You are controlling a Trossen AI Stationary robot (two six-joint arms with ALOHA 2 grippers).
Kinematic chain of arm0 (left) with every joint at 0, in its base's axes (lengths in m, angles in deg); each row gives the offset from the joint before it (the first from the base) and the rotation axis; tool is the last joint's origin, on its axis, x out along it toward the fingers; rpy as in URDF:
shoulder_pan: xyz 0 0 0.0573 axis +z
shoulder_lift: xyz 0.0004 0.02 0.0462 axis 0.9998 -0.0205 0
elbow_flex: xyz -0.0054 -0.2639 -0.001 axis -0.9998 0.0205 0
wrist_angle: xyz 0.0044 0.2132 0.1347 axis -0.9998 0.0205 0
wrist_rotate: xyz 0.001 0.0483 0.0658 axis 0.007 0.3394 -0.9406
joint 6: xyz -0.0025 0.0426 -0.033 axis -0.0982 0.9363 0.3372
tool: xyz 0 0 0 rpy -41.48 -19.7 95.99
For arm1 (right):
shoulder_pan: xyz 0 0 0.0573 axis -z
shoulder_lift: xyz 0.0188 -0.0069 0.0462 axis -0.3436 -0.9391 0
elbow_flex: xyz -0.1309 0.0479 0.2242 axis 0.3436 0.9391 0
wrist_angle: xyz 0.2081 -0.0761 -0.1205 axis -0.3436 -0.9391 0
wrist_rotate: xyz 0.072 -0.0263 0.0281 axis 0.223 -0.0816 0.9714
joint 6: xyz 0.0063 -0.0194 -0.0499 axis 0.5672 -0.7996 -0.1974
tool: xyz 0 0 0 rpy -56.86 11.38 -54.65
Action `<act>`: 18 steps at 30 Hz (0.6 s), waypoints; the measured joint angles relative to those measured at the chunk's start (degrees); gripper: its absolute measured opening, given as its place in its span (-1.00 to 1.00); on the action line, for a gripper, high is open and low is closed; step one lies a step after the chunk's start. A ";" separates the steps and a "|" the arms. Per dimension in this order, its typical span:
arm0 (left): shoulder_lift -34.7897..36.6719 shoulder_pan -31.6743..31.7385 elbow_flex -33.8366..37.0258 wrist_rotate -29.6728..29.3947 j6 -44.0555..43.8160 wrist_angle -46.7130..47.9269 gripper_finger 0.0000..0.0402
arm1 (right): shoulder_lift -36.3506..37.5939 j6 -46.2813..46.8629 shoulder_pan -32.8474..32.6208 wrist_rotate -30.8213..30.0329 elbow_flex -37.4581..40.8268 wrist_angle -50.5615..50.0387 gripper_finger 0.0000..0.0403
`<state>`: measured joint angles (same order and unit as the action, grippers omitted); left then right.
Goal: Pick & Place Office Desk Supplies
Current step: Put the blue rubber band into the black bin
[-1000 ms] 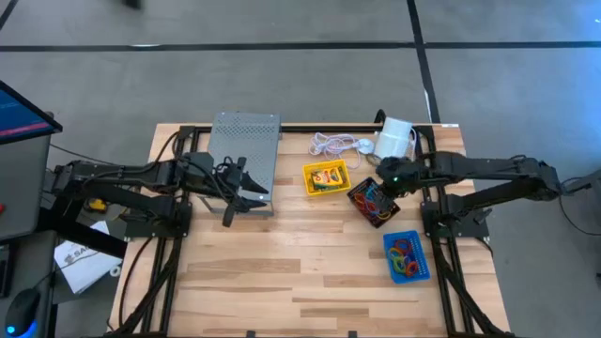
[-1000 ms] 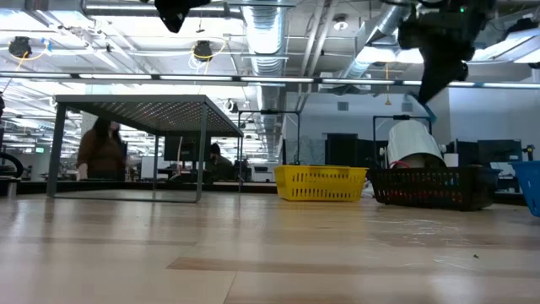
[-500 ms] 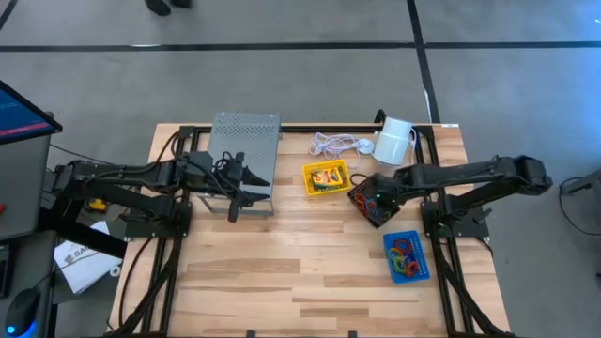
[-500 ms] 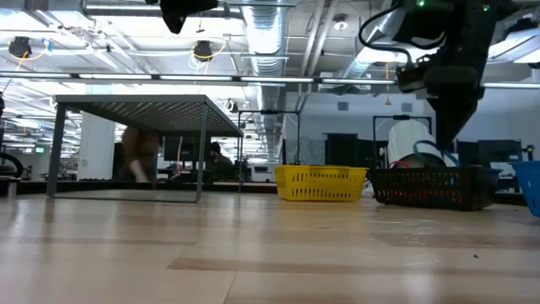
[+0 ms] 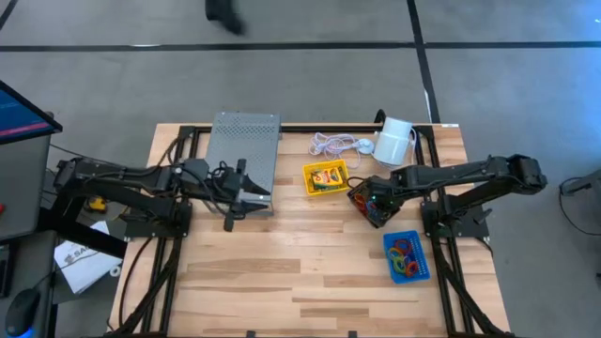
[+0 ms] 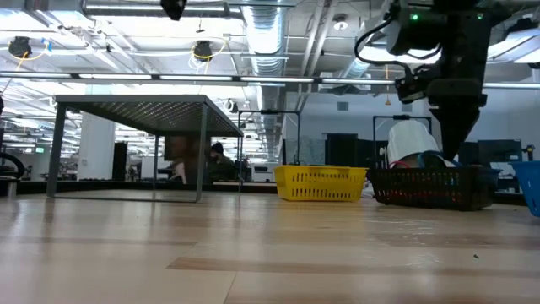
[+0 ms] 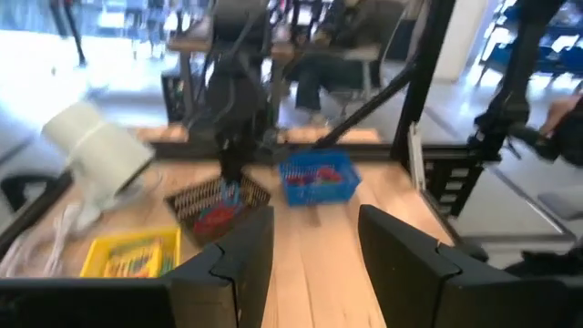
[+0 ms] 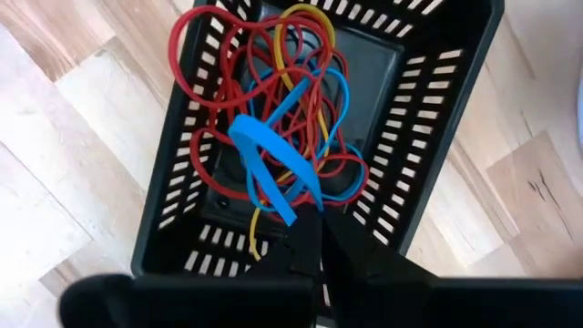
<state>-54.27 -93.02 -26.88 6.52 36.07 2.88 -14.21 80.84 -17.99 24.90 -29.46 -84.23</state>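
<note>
The black mesh tray (image 5: pixel 374 205) (image 8: pixel 383 137) sits on the table and holds a tangle of red, yellow and blue rubber bands (image 8: pixel 273 118). My right gripper (image 5: pixel 372 198) (image 8: pixel 308 239) hangs just above it, shut on a wide blue band. The yellow tray (image 5: pixel 325 177) holds a crayon box (image 7: pixel 127 257). The blue tray (image 5: pixel 406 255) holds more bands. My left gripper (image 5: pixel 246 193) (image 7: pixel 314 264) is open in the air beside the grey stand, touching nothing. My right gripper pinches one end of the wide blue rubber band (image 8: pixel 290 205) between its two shut fingers (image 8: pixel 305 241), coming from above and pointing down into the black mesh tray. The rest of the band (image 8: pixel 255 150) lies over the red and yellow bands in the tray.
A grey perforated stand (image 5: pixel 244 155) stands at the far left of the table. A coiled white cord (image 5: pixel 333 144) and a white cylinder (image 5: pixel 394 139) lie by the far edge. Bare wood (image 5: pixel 282 272) fills the near half. A person (image 6: pixel 181 160) shows in the room behind.
My right gripper has come down, from higher above the black mesh tray to just above it. A person in the room behind has walked across.
</note>
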 joint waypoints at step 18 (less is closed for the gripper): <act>0.56 2.09 1.82 0.84 4.22 -1.87 -0.21 | -0.04 0.81 3.17 6.58 0.00 0.61 -0.35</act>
<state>-53.71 -90.93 -25.06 7.36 40.28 1.01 -14.25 81.65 -14.82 31.47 -29.46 -83.62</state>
